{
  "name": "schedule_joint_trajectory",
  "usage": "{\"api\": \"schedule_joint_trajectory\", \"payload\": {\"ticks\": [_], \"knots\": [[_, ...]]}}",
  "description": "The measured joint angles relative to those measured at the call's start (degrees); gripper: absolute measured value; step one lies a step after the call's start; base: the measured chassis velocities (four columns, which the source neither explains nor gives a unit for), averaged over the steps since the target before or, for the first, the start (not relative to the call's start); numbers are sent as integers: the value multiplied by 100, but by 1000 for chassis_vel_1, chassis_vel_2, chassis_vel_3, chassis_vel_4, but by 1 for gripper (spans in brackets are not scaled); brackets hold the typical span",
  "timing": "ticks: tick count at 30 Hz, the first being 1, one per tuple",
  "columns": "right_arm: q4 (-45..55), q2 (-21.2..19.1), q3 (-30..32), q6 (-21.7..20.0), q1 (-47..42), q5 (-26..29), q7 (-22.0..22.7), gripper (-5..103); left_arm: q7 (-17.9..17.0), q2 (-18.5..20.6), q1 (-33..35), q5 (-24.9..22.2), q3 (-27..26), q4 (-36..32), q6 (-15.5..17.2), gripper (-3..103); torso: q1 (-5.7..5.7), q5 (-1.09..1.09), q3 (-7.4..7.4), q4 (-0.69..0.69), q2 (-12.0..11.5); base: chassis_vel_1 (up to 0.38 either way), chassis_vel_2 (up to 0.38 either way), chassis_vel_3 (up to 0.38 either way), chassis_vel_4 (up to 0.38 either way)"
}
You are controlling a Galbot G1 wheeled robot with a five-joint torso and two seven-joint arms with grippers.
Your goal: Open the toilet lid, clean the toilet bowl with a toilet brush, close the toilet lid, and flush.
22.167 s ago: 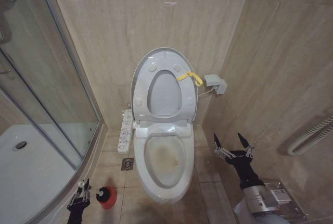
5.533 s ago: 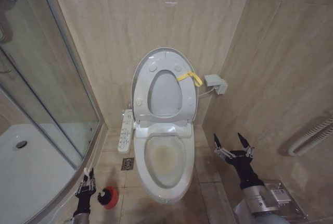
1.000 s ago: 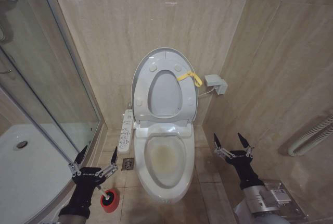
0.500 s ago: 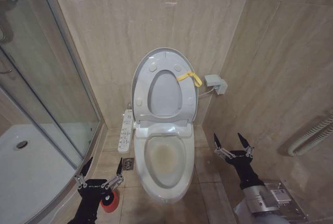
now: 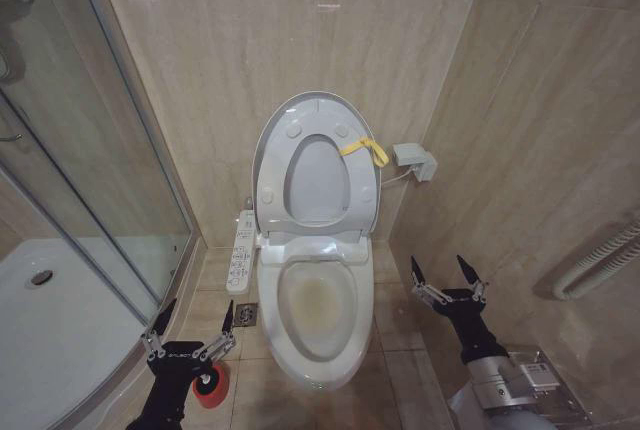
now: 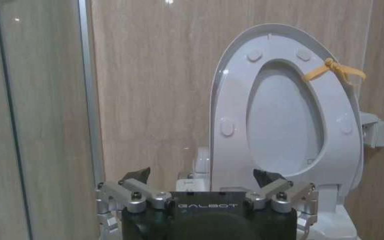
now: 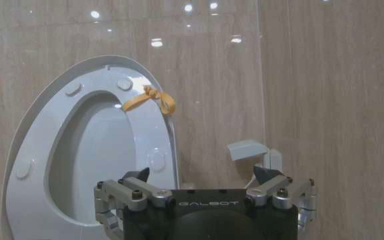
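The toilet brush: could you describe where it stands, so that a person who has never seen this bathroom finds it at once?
Start at the toilet bowl and look at the floor tiles on its left, toward the glass shower enclosure. The toilet brush stands there, just under the open left gripper. Its round red holder is the only red thing nearby.

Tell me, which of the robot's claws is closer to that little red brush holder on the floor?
Left. The left gripper hangs open just above the toilet brush; the right gripper is across the toilet bowl.

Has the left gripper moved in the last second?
No. The left gripper, fingers open, has stayed nearly still in the head view, just above the toilet brush in its red holder.
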Motion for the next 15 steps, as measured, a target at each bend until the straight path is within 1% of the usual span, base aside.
{"api": "schedule_joint_trajectory", "payload": {"ticks": [6, 15], "knots": [[0, 0, 0, 0, 0, 0, 0, 100, 2, -7, -2, 23, -7, 3, -30, 100, 0, 0, 0, 0, 0, 0, 0, 0, 0], [0, 0, 0, 0, 0, 0, 0, 100, 160, -17, 2, 233, -140, 6, -185, 100, 0, 0, 0, 0, 0, 0, 0, 0, 0]]}}
